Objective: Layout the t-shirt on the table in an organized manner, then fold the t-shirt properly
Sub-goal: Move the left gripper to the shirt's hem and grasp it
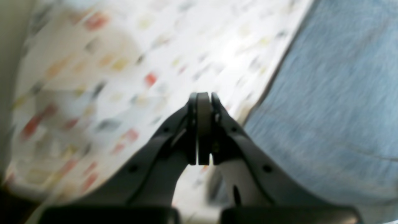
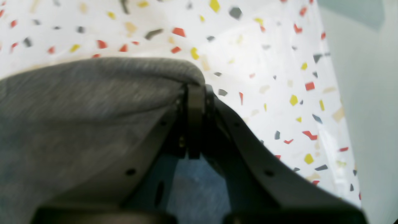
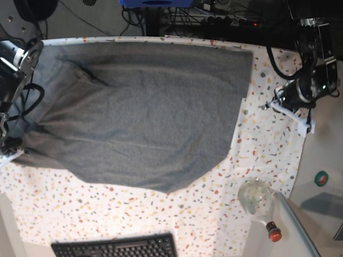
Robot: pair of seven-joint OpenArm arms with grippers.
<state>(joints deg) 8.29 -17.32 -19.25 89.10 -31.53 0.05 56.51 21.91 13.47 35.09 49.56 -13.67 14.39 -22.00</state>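
The t-shirt [image 3: 144, 112] is spread flat over the upper half of the table [image 3: 134, 214] in the base view, its long upper edge running along the table's far edge from about ten o'clock to one o'clock. Its right-hand edge drops straight from one o'clock and then slants inward to a rounded corner near six o'clock of the garment. A small crease is seen near the upper left of the cloth.

The right gripper [image 2: 196, 90] is found at nine o'clock in the base view, at the garment's left margin. In the right wrist view its jaws are pressed together on a rolled grey edge of the t-shirt [image 2: 93, 93], with speckled table cloth [image 2: 264, 62] lying open beyond it toward twelve and three o'clock.

The left gripper [image 1: 203, 99] is held at three o'clock in the base view, above bare table just beside the shirt's right edge. Its jaws are closed on nothing; the left wrist view is blurred, with the shirt [image 1: 335, 93] at its right and flecked table [image 1: 124, 77] at its left.

Free table is left along the lower band, broken by a keyboard [image 3: 115, 247] at six o'clock and a glass bottle [image 3: 258, 201] at five o'clock.
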